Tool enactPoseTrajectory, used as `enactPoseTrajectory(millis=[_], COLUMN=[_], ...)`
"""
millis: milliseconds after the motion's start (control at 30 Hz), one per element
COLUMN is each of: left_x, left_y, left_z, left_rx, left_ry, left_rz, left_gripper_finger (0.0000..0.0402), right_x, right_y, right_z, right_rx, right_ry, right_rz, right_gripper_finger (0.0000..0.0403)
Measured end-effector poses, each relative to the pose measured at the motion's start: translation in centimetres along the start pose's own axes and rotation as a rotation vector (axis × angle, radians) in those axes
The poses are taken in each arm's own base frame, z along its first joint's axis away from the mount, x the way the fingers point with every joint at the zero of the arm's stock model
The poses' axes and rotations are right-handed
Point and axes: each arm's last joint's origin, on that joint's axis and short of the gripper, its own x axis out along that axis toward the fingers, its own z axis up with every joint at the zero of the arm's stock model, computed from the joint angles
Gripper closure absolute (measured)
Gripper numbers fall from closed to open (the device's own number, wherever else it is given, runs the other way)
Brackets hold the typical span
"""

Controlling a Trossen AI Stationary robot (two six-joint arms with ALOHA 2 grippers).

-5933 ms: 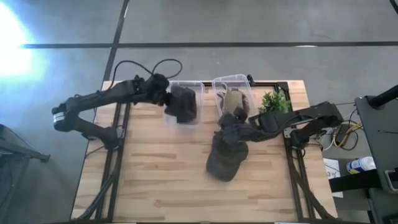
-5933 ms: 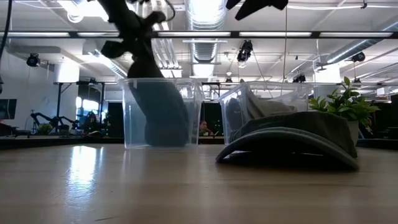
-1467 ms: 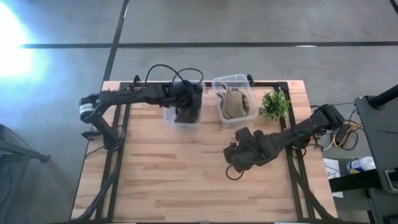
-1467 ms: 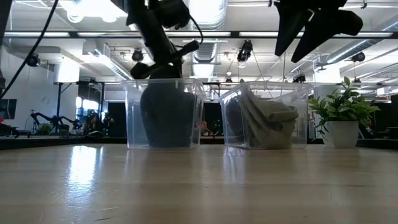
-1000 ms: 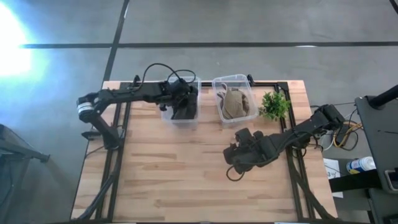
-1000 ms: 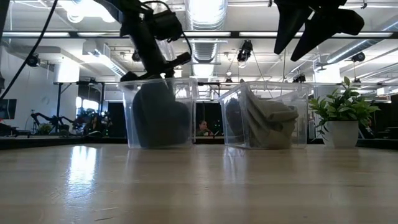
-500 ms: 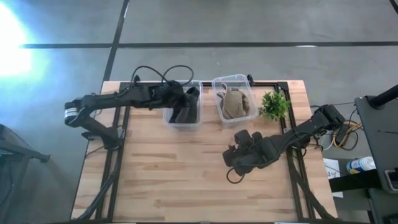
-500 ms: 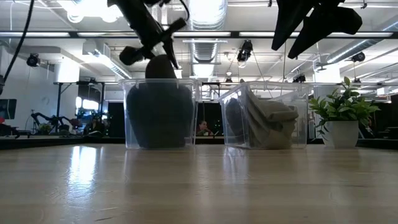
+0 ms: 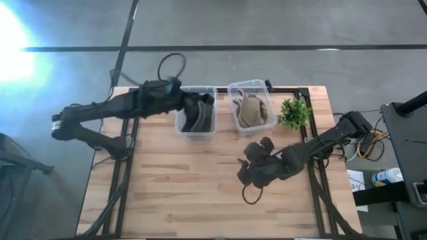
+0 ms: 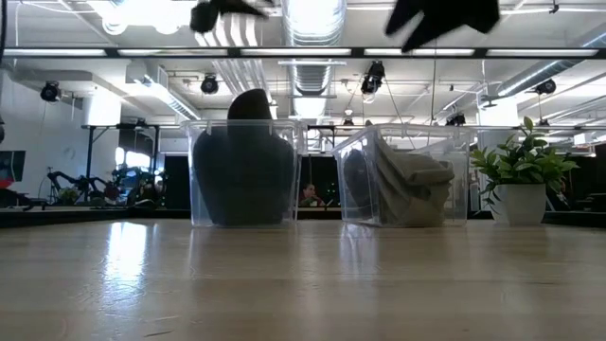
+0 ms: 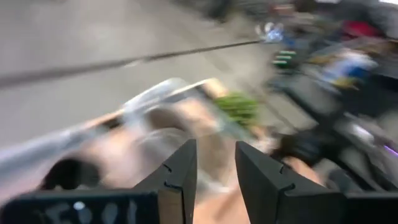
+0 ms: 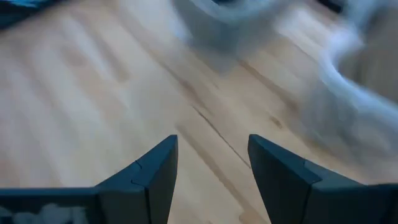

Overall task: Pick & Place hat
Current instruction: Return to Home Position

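A dark hat [image 9: 198,115] lies in the left clear bin [image 9: 180,127] at the table's far side; in the low view the dark hat [image 10: 248,166] fills the bin and its crown pokes above the rim. My left gripper [image 9: 175,101] is open and empty, just left of that bin and above it; the left wrist view [image 11: 215,169] shows nothing between its fingers. My right gripper [image 9: 248,175] is open and empty above the bare table, right of the middle; the right wrist view [image 12: 211,168] shows only wood below it.
A second clear bin [image 9: 235,100] to the right of the first one holds an olive hat [image 9: 251,111]. A small potted plant [image 9: 294,112] stands at the far right. The wooden table top [image 9: 173,180] is bare in the middle and toward the near edge.
My left gripper has risen out of the left bin, leaving the dark hat in the bin. The hat has settled with its crown above the rim. My right gripper has gone down and a little toward the near edge.
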Motion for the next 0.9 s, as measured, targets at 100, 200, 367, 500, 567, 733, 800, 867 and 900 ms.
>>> enactPoseTrajectory(millis=[100,200,367,500,567,733,800,867,900], left_x=[-2.6,-4.8,-7.6,-8.6,-8.5,-7.6,-7.3,-7.1,-7.1], left_y=[-1.4,-1.4,-0.3,-0.5,-0.7,-1.0,-0.7,-0.1,0.1], left_z=[0.6,0.8,0.5,-0.8,-1.8,-5.0,-6.1,-7.0,-7.2], left_rx=[0.112,0.125,-0.006,0.120,0.150,0.175,0.163,0.155,0.156], left_ry=[-0.033,-0.029,0.039,0.090,0.109,0.133,0.138,0.136,0.129], left_rz=[-0.150,-0.185,-0.181,-0.323,-0.391,-0.577,-0.608,-0.609,-0.613], left_gripper_finger=[0.0299,0.0299,0.0299,0.0299,0.0299,0.0299,0.0299,0.0299,0.0299], right_x=[-2.1,-4.9,-8.8,-11.4,-11.7,-8.9,-6.3,-3.9,-2.8], right_y=[0.6,-0.2,-3.8,-5.7,-6.3,-7.3,-7.4,-7.4,-7.6], right_z=[1.3,2.6,4.5,5.2,5.1,3.4,2.4,1.8,1.7], right_rx=[-0.090,-0.132,-0.022,-0.001,-0.041,-0.008,0.044,0.090,0.096], right_ry=[-0.094,-0.174,-0.224,-0.272,-0.270,-0.182,-0.162,-0.217,-0.258], right_rz=[0.147,0.248,0.333,0.430,0.459,0.595,0.716,0.896,0.982], right_gripper_finger=[0.0211,0.0211,0.0211,0.0211,0.0211,0.0211,0.0211,0.0211,0.0211])
